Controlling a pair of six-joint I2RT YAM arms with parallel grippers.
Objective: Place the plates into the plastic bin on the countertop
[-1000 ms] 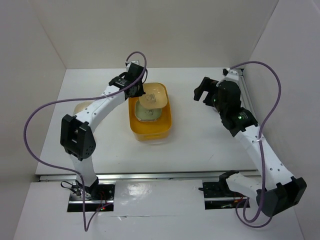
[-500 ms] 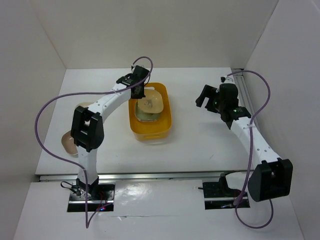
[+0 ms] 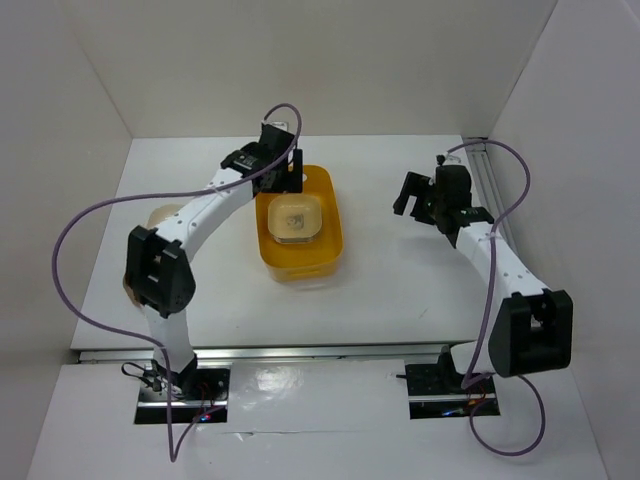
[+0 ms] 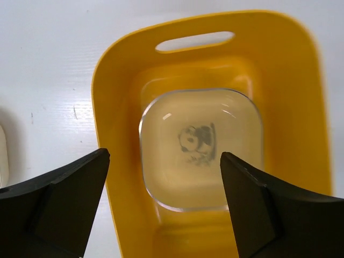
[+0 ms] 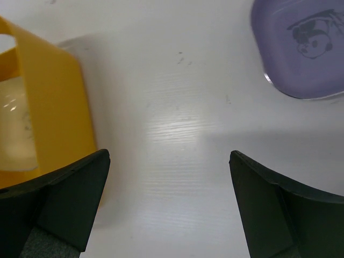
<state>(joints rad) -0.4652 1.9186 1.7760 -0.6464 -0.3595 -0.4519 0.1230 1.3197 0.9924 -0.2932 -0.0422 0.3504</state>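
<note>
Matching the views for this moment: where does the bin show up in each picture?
Top external: bin at centre, between the two arms.
Left wrist: bin fills the middle and right, seen from above.
Right wrist: bin at the left edge, only one corner.
Shared landmark: the cream plate lying inside it, centred in the left wrist view, apparently a pale sliver in the right wrist view.

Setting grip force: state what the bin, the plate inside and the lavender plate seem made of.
Bin: likely moulded plastic, opaque yellow-orange, smooth soft sheen. Plate inside: probably thin plastic, pale cream, glossy rim highlights. Lavender plate: apparently the same plastic, glint at its edge.
</note>
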